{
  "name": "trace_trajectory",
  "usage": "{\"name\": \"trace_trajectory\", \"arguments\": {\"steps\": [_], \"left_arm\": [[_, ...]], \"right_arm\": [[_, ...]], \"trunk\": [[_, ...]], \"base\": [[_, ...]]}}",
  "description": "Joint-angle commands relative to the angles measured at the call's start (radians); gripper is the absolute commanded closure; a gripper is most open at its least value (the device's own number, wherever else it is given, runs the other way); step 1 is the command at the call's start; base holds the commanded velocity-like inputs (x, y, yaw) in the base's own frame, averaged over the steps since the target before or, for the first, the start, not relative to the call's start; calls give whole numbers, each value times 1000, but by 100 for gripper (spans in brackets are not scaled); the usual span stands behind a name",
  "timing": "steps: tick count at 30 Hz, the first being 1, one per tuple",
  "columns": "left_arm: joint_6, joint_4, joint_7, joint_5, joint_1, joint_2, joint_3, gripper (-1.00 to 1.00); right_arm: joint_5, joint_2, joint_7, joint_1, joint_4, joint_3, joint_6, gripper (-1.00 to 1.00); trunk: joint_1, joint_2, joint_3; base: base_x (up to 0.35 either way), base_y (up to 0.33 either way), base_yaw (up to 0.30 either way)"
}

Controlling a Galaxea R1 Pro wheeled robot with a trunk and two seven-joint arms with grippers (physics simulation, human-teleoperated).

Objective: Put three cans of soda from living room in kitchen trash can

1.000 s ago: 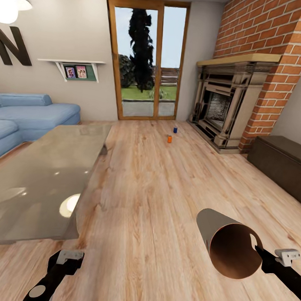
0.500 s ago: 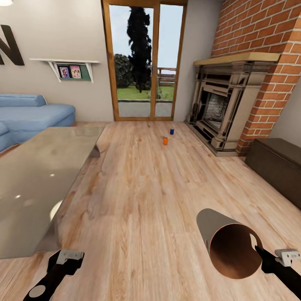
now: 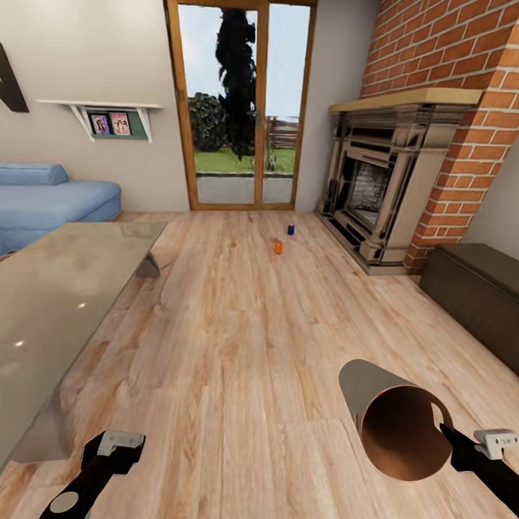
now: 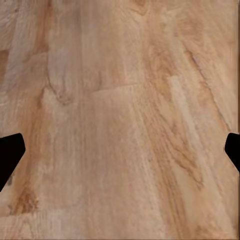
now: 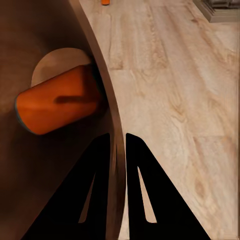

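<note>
Cans on the floor, orange can (image 3: pixel 278 247) and blue can (image 3: pixel 290 230), look nearer (camera advanced); right gripper (image 5: pixel 119 145) pinches the tash can (image 3: pixel 392 426) rim, probably one orange can inside (image 5: pixel 57 106); left gripper (image 4: pixel 120 150) gapes empty.

Wood floor (image 3: pixel 241 349) throughout, planks running toward 12 o'clock. At 12 o'clock, far off near the fireplace (image 3: pixel 381 193): orange can (image 3: pixel 278 247) and blue can (image 3: pixel 290 230), upright, near each other but apart. At 9 o'clock: glass table (image 3: pixel 56 297). At 2 o'clock: dark bench (image 3: pixel 479 286) against the wall.
</note>
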Motion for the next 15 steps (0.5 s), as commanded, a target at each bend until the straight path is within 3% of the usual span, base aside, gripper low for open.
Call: {"name": "trace_trajectory", "arguments": {"steps": [1, 15], "left_arm": [[0, 0, 0, 0, 0, 0, 0, -100], [0, 0, 0, 0, 0, 0, 0, -100]], "right_arm": [[-10, 0, 7, -1, -2, -1, 2, 100], [-8, 13, 9, -1, 0, -1, 0, 100]], "trunk": [[0, 0, 0], [0, 0, 0]], "base": [[273, -204, 0], [275, -199, 0]]}}
